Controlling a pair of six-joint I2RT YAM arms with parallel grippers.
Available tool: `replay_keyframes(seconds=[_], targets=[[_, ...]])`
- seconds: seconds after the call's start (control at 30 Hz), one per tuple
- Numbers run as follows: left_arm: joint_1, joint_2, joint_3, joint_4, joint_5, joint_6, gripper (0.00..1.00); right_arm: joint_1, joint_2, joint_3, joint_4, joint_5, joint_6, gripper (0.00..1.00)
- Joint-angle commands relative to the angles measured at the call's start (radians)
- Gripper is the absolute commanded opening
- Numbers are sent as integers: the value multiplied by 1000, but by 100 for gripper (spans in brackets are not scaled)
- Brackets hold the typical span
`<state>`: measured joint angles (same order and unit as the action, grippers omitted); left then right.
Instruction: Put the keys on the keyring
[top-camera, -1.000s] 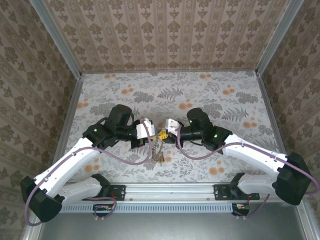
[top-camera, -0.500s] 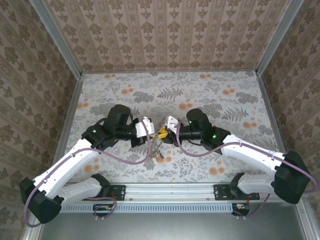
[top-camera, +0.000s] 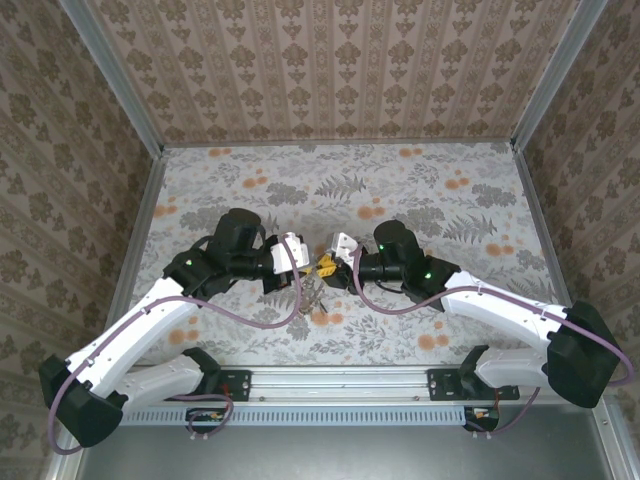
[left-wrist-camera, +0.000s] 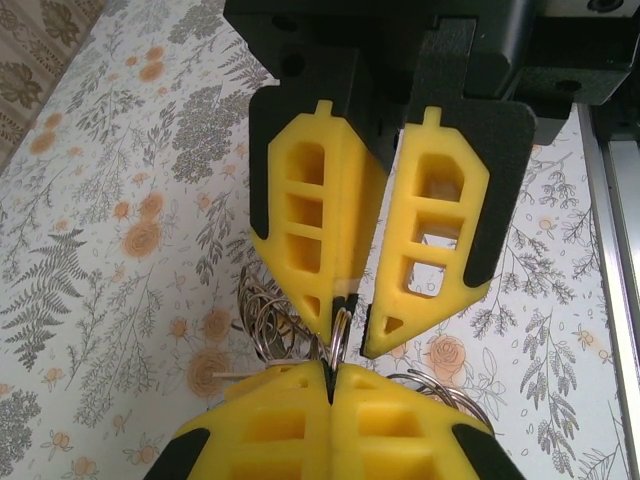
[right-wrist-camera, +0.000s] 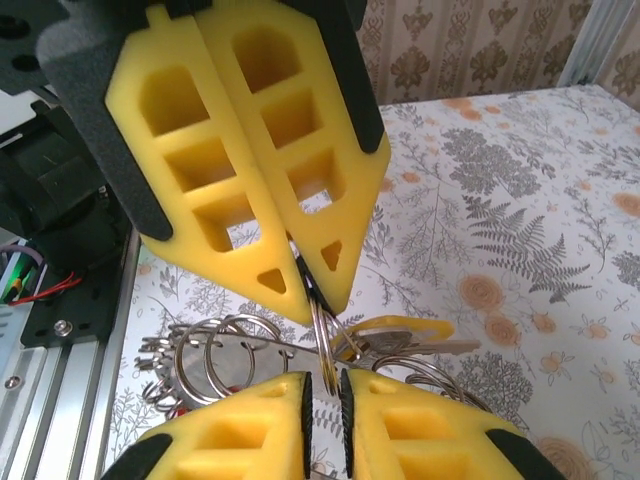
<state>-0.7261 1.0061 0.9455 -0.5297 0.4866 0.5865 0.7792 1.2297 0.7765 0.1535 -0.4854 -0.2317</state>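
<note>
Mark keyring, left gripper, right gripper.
keyring (right-wrist-camera: 320, 335), right wrist view, thin wire stretch running between the two pairs of fingertips.
left gripper (left-wrist-camera: 330, 372), left wrist view, seam where its yellow fingertips meet.
right gripper (right-wrist-camera: 325, 388), right wrist view, narrow gap between its yellow fingertips.

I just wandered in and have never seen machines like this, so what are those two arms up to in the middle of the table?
Two robot arms are working at getting keys onto a ring. They have met tip to tip over the flowered table. The left gripper is shut on the thin metal keyring. The right gripper has the same ring in the narrow gap between its jaws, though whether it squeezes it is unclear. The keys, one with a yellow tag, sit bunched just below.
</note>
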Motion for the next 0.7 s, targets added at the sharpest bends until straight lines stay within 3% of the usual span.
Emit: replay_keyframes(seconds=[0.0, 0.27, 0.5, 0.6, 0.67], targets=[[-1, 3, 13, 40, 45, -17, 0, 0, -19, -7, 41, -28, 5, 19], [-1, 0, 16, 42, 27, -17, 0, 1, 1, 7, 43, -48, 8, 2], [3, -12, -5, 22, 62, -25, 2, -5, -20, -9, 95, -75, 18, 0], [10, -38, -24, 11, 102, -19, 11, -12, -43, -31, 119, -89, 7, 0], [14, -58, -30, -13, 119, 6, 25, -19, -64, -54, 142, -98, 1, 0]])
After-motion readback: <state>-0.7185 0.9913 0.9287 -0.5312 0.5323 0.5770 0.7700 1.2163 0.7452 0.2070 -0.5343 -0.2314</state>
